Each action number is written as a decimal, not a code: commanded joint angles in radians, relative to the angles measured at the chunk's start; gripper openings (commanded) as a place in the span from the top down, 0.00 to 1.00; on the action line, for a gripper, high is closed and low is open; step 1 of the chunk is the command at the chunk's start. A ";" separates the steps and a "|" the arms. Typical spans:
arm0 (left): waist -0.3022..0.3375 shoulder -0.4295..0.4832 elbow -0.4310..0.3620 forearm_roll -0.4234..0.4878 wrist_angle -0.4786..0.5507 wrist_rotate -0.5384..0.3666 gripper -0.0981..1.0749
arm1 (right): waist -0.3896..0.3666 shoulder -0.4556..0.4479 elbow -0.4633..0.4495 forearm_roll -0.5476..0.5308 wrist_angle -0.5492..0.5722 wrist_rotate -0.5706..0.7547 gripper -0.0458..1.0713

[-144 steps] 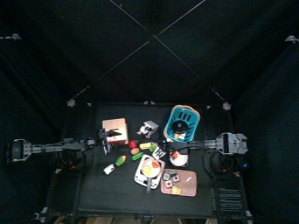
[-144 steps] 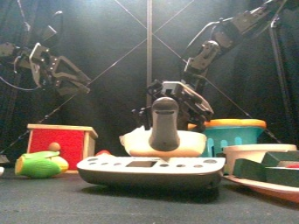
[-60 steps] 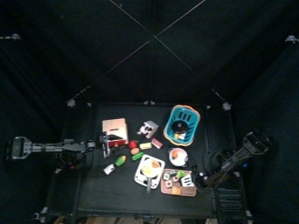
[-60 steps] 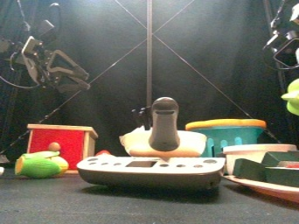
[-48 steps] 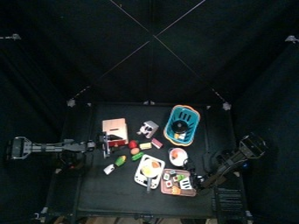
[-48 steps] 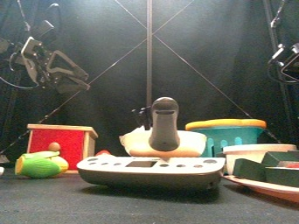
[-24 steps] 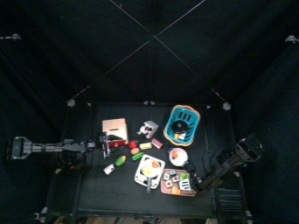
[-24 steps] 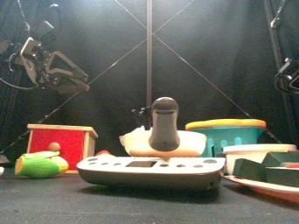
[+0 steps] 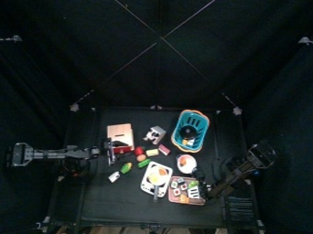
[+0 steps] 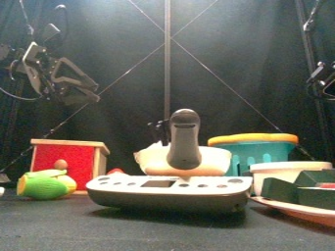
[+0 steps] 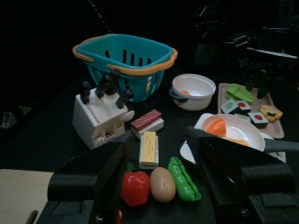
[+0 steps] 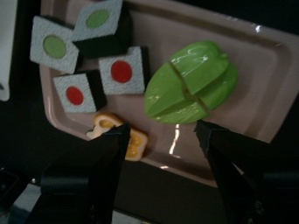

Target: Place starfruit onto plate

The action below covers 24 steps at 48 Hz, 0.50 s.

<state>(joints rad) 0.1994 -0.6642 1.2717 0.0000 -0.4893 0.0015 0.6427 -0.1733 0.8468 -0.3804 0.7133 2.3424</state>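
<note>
While right claw (image 12: 163, 144) hangs wide open above, starfruit (image 12: 191, 81) lies on plate (image 12: 267, 87), long axis diagonal.

left pincer (image 11: 159, 166): jaws apart, hovering | right pincer (image 12: 163, 149): jaws apart, empty
</note>
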 commanded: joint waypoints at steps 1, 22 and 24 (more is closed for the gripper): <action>-0.002 0.002 -0.012 -0.002 -0.003 -0.002 0.16 | -0.009 -0.035 -0.002 0.006 0.043 0.000 0.12; -0.002 0.002 -0.011 -0.002 -0.003 -0.002 0.16 | -0.037 -0.063 0.052 0.000 0.025 -0.002 0.12; -0.002 0.002 -0.009 -0.002 -0.003 -0.002 0.16 | -0.034 -0.067 0.048 0.000 0.029 -0.002 0.12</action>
<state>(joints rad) 0.1994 -0.6642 1.2717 -0.0015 -0.4893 0.0000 0.6044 -0.2071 0.9112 -0.3774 0.7394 2.3424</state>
